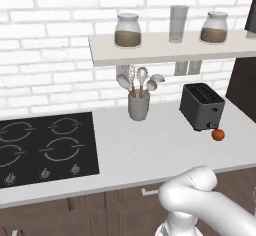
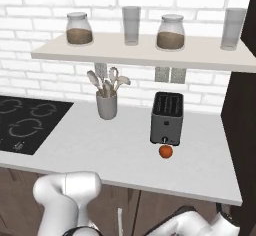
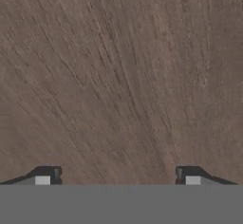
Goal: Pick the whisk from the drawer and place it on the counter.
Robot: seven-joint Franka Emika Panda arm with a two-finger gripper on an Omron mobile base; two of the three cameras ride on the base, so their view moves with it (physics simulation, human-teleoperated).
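The whisk stands in the grey utensil holder. The pale grey-white counter [image 1: 150,150] [image 2: 110,150] spans both base views, with the black cooktop [image 1: 45,147] [image 2: 25,122] set into its left part. My arm bends down in front of the counter's front edge, toward the dark wooden cabinet fronts below. In the hand view my gripper [image 3: 118,175] is open, its two fingertips [image 3: 47,174] wide apart with nothing between them. Dark wood grain [image 3: 123,76] sits very close in front of them.
On the counter stand a grey utensil holder with wooden spoons [image 1: 138,105] [image 2: 106,104], a dark toaster [image 1: 201,106] [image 2: 166,117] and a small orange fruit [image 1: 218,134] [image 2: 166,151]. A beige wall shelf with jars [image 1: 165,47] [image 2: 140,50] hangs above. A pale handle [image 1: 149,192] [image 2: 120,220] shows below the counter.
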